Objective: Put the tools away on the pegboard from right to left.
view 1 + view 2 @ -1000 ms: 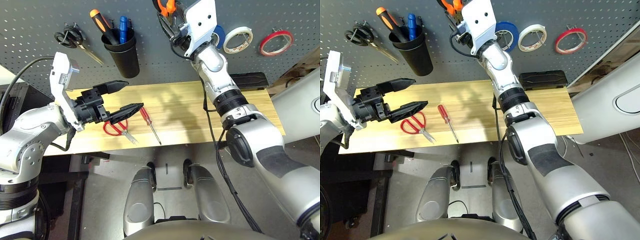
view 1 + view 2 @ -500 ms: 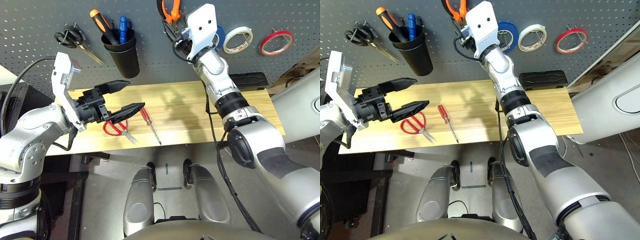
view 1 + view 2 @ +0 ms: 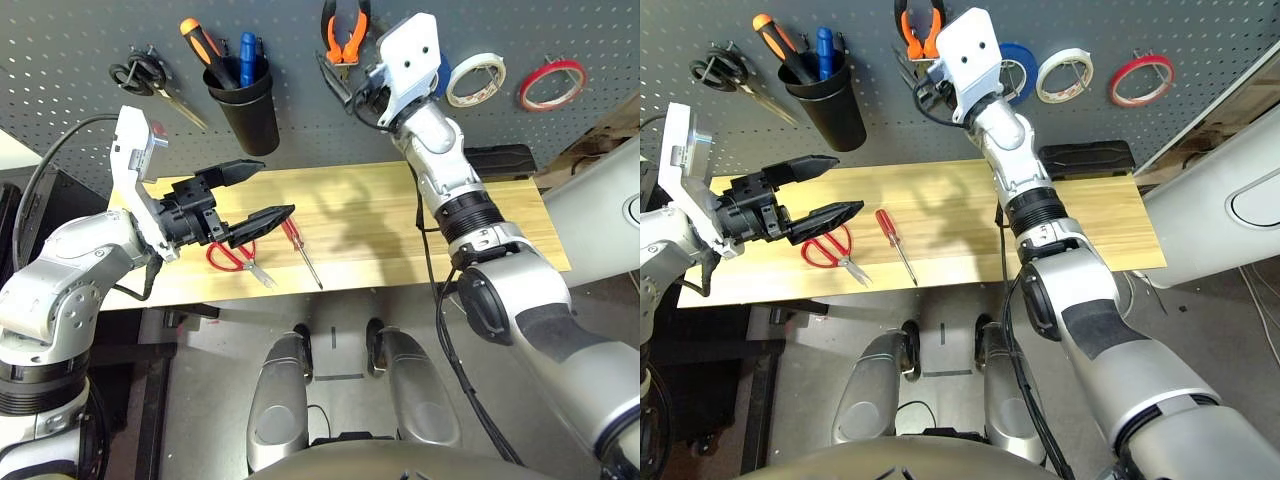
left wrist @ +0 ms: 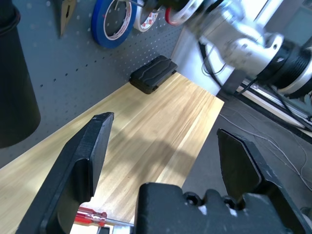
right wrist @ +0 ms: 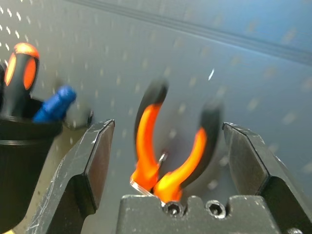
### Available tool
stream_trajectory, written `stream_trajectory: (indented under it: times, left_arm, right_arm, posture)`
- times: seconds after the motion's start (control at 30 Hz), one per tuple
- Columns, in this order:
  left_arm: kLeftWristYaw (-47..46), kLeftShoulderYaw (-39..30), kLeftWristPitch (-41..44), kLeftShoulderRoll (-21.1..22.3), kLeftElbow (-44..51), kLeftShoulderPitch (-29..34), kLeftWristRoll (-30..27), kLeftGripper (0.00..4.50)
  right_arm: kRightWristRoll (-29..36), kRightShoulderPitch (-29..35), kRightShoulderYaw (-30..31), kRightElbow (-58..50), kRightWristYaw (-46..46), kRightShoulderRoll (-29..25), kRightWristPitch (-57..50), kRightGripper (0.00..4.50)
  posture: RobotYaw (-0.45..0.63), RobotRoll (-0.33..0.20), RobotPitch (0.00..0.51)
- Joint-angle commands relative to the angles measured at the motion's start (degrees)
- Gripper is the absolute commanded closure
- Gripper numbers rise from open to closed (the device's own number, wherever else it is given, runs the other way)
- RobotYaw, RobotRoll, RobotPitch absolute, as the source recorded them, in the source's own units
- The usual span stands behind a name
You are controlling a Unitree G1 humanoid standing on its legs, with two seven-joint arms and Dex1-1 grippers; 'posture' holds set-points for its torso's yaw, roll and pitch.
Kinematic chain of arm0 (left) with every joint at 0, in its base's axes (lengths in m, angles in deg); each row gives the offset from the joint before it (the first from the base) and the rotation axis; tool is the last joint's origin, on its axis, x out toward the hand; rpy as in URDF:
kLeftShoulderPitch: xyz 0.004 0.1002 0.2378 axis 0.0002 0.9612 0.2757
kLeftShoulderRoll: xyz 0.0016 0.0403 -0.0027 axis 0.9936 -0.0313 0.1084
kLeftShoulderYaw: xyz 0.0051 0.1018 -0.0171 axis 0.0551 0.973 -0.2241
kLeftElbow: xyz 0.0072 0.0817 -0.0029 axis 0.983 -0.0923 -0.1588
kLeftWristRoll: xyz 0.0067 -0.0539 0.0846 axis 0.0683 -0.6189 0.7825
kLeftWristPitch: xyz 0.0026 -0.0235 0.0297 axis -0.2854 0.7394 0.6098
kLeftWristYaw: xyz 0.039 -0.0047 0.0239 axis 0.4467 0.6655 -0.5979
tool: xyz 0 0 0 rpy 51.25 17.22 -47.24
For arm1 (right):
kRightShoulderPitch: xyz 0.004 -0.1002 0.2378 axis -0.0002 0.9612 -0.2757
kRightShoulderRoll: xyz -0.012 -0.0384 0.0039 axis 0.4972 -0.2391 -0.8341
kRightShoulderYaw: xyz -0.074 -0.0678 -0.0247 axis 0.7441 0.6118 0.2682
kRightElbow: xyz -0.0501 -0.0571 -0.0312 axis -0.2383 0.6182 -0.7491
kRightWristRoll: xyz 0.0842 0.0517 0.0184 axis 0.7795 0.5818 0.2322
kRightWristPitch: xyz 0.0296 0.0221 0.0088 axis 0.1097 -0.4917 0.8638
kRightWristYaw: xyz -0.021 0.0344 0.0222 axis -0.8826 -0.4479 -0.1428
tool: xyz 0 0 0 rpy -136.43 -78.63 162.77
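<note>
On the dark grey pegboard (image 3: 80,40), the orange-and-black-handled pliers (image 3: 345,30) are being carried by a hook at about twelve o'clock of the head view, handles curving upward with orange inner faces and black outer grips, the jaws pointing down. In the right wrist view the pliers (image 5: 173,146) are sitting between the two black fingers without being touched by either. The right claw (image 5: 173,161) is being held released, spread wide on both sides of the handles, just in front of the board.

The thin red tape ring (image 3: 552,85) is hanging at two o'clock, a slim red hoop with a pale inner edge, beside a white tape roll (image 3: 475,80) and a blue tape roll (image 3: 1015,72) partly hidden by the right wrist housing.

On the pale wooden desk (image 3: 400,210), the red-handled scissors (image 3: 235,258) are lying at about nine o'clock, red loops toward the left arm and metal blades pointing toward the near edge. The small red-handled screwdriver (image 3: 300,248) is lying just beside them, its thin shaft angled toward the near edge.

The left claw (image 3: 255,195) is being held released above the scissors, fingers spread and gripping nothing.

At eleven o'clock a black cup (image 3: 245,100) is holding other tools, with black-handled scissors (image 3: 150,82) hung to its side.
</note>
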Motion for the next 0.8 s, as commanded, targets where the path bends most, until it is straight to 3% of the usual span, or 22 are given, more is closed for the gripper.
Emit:
stream_trajectory:
  times: [0.03, 0.4, 0.73, 0.8]
  left_arm:
    - [0.98, 1.66, -1.09, -0.95, -1.47, 0.58, 1.18, 0.0]
    - [2.99, 6.02, -6.76, -4.0, -8.12, -1.26, 7.19, 0.0]
    - [-0.35, 11.28, -7.3, -7.18, -14.34, -1.87, 14.94, 0.0]
    - [-2.88, 14.14, -7.17, -6.52, -15.89, -1.68, 20.13, 0.0]
  right_arm:
    - [3.92, 3.3, 0.0, -10.24, 4.63, -2.84, -7.03, 0.06]
    - [18.36, 12.97, -0.73, -34.37, 19.91, -18.22, -32.77, 0.06]
    - [21.64, 25.21, 0.9, -42.07, 25.9, -23.84, -41.37, 0.06]
    - [20.69, 27.89, 1.57, -41.33, 26.91, -24.19, -40.51, 0.06]
  posture:
    - [0.03, 0.0, 0.243]
    - [-0.04, 0.0, 0.185]
    - [-0.08, 0.0, 0.13]
    - [-0.08, 0.0, 0.121]
